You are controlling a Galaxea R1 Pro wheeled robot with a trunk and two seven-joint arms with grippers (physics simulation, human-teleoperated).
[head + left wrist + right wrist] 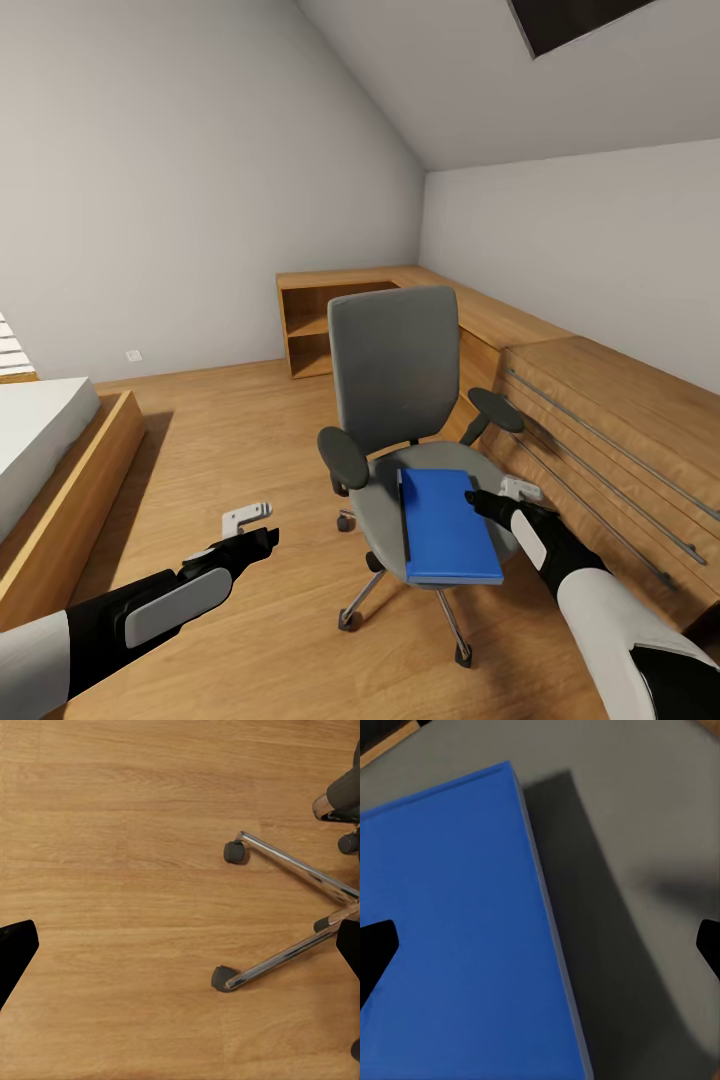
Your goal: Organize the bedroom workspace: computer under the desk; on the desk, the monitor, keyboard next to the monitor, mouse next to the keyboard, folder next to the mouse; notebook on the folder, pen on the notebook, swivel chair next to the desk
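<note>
right hand (pixel 497 497) spread, straddling folder (pixel 446 525) right edge | long axis front-back on swivel chair (pixel 400 380) | left hand (pixel 252 533) spread, farther

Attic room. Sloped grey walls (pixel 180 180) meet a lower upright wall (pixel 580 250) on the right. Dark skylight (pixel 570 20) in the slope overhead. Light wooden floor (pixel 230 440), even lighting. Low light-wood shelving unit (pixel 330 320) runs along the far corner and right wall, possibly with metal rails (pixel 600 470) on its front. Wooden-framed bed (pixel 60 470) at left. Small white wall socket (pixel 133 355).
</note>
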